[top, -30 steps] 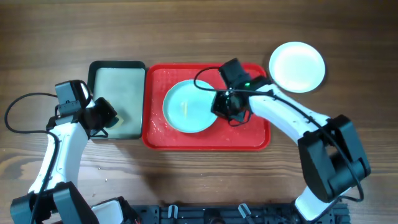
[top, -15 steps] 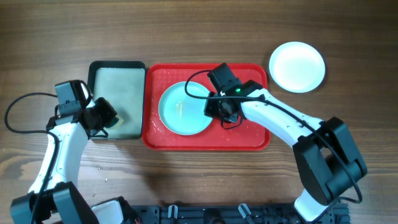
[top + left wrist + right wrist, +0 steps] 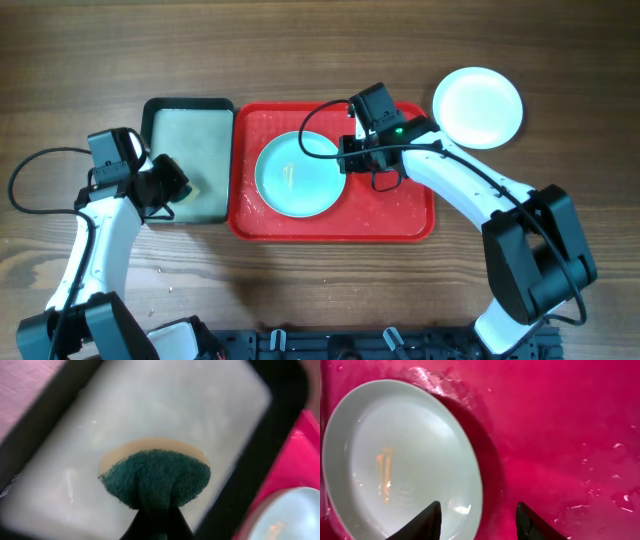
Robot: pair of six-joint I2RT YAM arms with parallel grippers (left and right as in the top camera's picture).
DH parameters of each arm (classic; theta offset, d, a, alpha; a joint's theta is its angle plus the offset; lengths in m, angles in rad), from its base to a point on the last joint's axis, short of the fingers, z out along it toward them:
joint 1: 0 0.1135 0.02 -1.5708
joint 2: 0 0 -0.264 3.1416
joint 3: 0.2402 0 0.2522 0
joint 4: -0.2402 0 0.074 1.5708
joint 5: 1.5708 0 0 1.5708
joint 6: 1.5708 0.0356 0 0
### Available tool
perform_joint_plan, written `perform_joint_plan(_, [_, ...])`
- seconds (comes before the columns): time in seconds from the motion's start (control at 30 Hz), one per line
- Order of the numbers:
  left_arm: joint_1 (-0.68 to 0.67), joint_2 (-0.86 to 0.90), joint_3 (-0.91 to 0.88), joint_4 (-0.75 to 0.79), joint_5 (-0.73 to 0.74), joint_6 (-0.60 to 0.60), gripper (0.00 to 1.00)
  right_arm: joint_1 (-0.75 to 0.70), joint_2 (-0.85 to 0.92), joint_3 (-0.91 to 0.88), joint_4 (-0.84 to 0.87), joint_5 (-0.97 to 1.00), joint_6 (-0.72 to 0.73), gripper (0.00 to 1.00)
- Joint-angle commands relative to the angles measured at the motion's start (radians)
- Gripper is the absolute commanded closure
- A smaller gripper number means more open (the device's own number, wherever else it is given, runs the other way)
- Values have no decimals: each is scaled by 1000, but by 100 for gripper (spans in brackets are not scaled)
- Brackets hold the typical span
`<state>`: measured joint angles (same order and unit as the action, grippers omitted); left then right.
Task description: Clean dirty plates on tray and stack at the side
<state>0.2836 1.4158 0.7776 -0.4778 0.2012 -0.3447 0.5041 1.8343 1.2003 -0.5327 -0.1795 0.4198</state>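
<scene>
Pale aqua-blue round shallow plate (image 3: 298,176) (image 3: 395,460) lies flat in the left half of the large red rectangular plastic tray (image 3: 330,234) (image 3: 570,420). Its left edge is close to the tray's raised left rim.

Nearest the robot's base, a broad strip of brown wooden table (image 3: 320,290) runs bare in front of the tray. On the tray, wet red floor shows open between the plate's right edge and the rounded right-hand corners, glossy and beaded with droplets. The plate's glazed surface is smooth and wet, with a short orange-yellow streak (image 3: 384,472) left of its middle.

The right gripper (image 3: 345,163) (image 3: 477,525) sits at the plate's right edge with its jaws part open. One dark finger is over the plate and the other over the tray, with the rim between them. Whether either finger touches, I cannot tell.

To the left, the left gripper (image 3: 178,190) (image 3: 156,522) pinches a dark green scouring sponge with a tan backing (image 3: 155,477). It holds the sponge over the smaller black-rimmed tray with the pale green inside (image 3: 188,103) (image 3: 280,425), which stands just beside the red tray's left rim.

Farthest away, a white round plate (image 3: 478,107) rests on the wood, off the tray's far right corner.
</scene>
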Motion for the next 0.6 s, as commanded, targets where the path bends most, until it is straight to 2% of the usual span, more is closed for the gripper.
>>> perform_joint_plan(0.0, [0,3,52,-8,114,81,96,-15,8,15,35,-116,-86,52])
perform_joint_plan(0.13, [-84,3,277,-206,66,188,96,-54,8,15,47,-158,-129,51])
perform_joint_plan(0.23, [-226,3,342,-216,0,233,96,-55,8,15,61,-150,-158,51])
perform_joint_plan(0.37, [-409,32,341,-208,-1,232,96,-55,8,10,58,-150,-154,52])
perform_joint_plan(0.43, [-466,51,341,-200,-1,232,96,-53,8,-13,59,-151,-134,56])
perform_joint_plan(0.5, [-517,71,341,-179,-1,226,96,-53,8,-41,62,-151,-95,70])
perform_joint_plan(0.57, [-540,82,341,-171,-1,225,96,-52,10,-52,70,-151,-93,73])
